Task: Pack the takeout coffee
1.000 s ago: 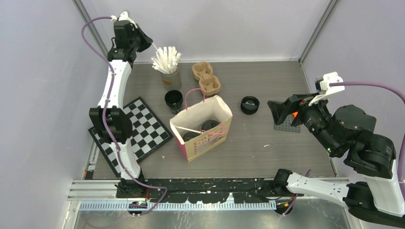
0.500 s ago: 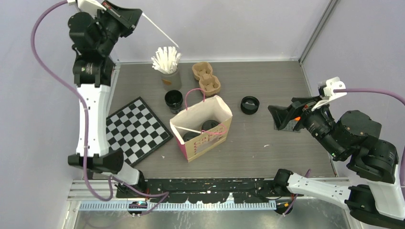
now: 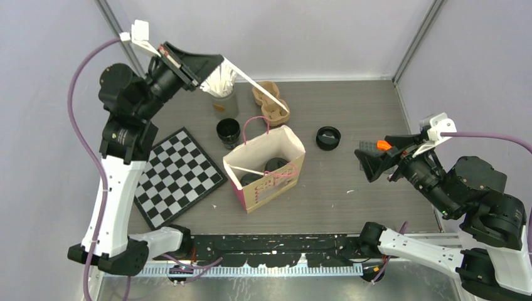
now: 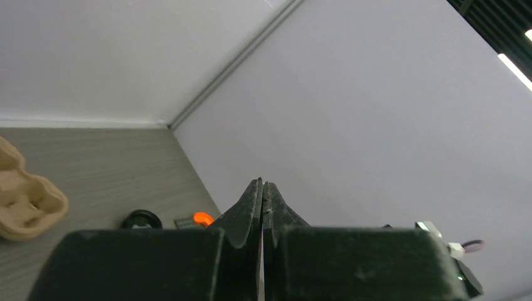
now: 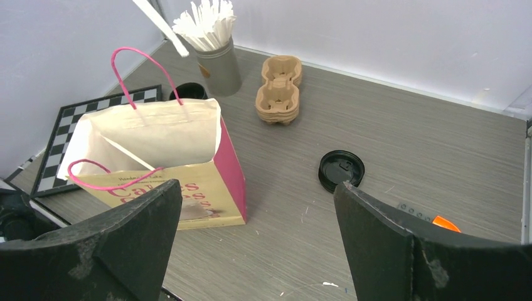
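Top external: cup (image 3: 228, 132) upright, mouth up, on grey table (image 3: 351, 100) beside bag (image 3: 266, 166); lid (image 3: 328, 138) lies flat. Left fingers (image 3: 218, 60) pinch stick (image 3: 257, 87); right fingers (image 3: 371, 164) spread wide, empty. Pale walls (image 3: 313, 31).

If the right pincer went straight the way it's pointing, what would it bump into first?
Probably the back wall. The open right pincer points across the table toward it, high above the bag, with the black lid off to one side. It is nearly level, so it wouldn't touch the table first.
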`<move>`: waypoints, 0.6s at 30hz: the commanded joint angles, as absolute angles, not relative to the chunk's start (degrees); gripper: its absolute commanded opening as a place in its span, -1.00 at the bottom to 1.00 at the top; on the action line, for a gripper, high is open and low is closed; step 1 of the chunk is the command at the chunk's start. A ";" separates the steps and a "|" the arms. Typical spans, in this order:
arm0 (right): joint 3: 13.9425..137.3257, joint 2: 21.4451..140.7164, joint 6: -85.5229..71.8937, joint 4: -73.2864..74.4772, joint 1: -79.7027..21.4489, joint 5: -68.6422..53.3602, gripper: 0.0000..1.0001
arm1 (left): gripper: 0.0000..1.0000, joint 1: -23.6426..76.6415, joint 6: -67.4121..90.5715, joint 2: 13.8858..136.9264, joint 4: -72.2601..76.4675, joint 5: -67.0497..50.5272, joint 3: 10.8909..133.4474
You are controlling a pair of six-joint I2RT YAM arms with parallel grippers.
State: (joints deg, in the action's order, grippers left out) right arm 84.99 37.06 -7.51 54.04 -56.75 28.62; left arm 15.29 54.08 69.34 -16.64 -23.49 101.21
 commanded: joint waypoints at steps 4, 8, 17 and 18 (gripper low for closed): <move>85.19 35.62 -5.72 52.18 -56.66 26.97 0.90 | -1.00 19.56 62.74 60.78 -4.83 -25.83 85.40; 86.13 34.95 -5.83 52.72 -56.69 26.80 0.90 | -1.00 21.36 62.09 57.99 -5.17 -24.16 80.67; 89.00 33.67 -5.53 56.02 -56.67 26.27 0.90 | -1.00 23.32 58.79 55.66 -4.28 -23.37 71.27; 89.39 33.54 -5.66 56.41 -56.68 26.35 0.91 | -1.00 23.64 57.59 55.41 -5.20 -22.33 70.14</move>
